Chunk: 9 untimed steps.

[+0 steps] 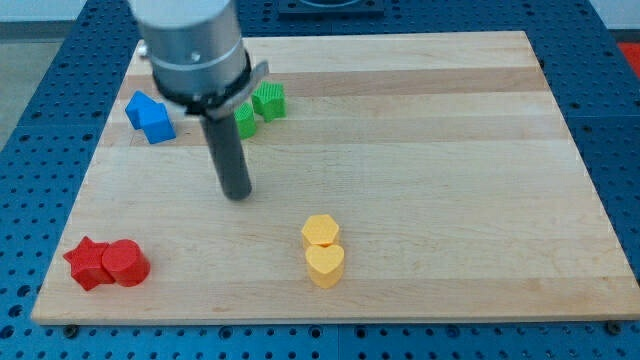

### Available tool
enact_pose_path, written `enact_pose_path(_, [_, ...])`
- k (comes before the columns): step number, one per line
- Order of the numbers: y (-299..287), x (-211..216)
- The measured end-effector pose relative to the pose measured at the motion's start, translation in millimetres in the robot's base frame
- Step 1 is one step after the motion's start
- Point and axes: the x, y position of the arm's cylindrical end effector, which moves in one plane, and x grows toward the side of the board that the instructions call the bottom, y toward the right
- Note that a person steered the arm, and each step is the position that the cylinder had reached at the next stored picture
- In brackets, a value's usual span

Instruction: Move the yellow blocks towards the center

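Observation:
A yellow hexagon block (pixel 320 231) and a yellow heart block (pixel 324 266) touch each other, hexagon above heart, near the view's bottom middle of the wooden board (pixel 450 150). My tip (pixel 238 194) is the lower end of the dark rod, up and to the left of the yellow blocks, about a block's width or two away and not touching them.
A blue block (pixel 150 116) lies at the upper left. Two green blocks (pixel 268 100) (pixel 244 121) sit beside the rod, the lower one partly hidden by it. A red star block (pixel 88 263) and a red cylinder block (pixel 126 264) lie at the bottom left.

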Motion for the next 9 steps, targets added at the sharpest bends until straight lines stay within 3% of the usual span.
enact_pose_path(1, [0.0, 51.3])
enact_pose_path(2, [37.1, 101.8])
enact_pose_path(5, [94.0, 109.1])
enact_pose_path(6, [100.4, 92.6])
enact_pose_path(9, [168.2, -44.9])
